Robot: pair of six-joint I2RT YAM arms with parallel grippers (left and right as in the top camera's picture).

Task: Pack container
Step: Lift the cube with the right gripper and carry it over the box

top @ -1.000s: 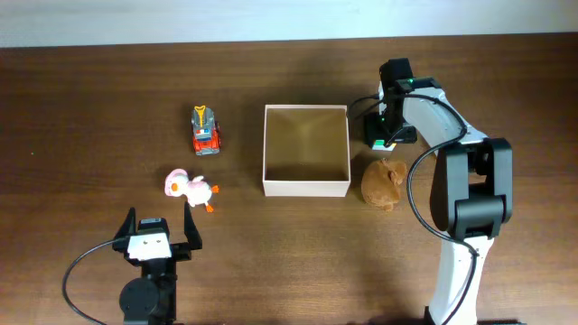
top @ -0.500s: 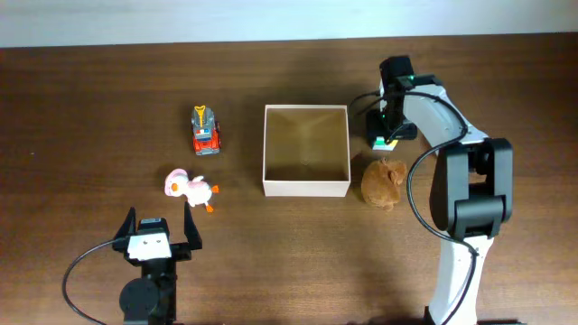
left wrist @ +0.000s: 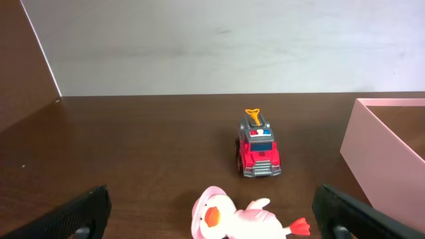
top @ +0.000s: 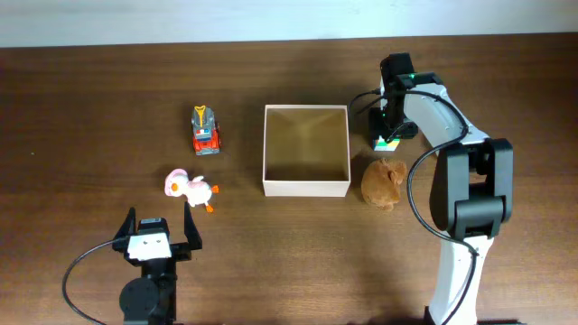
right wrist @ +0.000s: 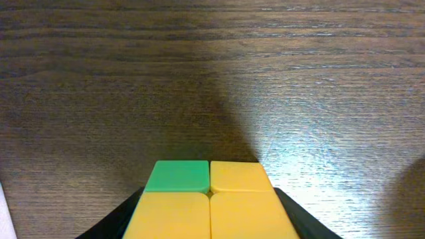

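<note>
The right fingers (right wrist: 109,229) flank the puzzle cube (right wrist: 209,202), grip seemingly unfinished; lifted early, it may slip. The left fingers (left wrist: 83,216) gape empty.

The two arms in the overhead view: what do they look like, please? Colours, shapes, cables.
The left arm is black, with a white block behind the left gripper and a looping cable, also black, beside it. The right arm has white links, black joints, a thin cable and a small green light near the right gripper.
</note>
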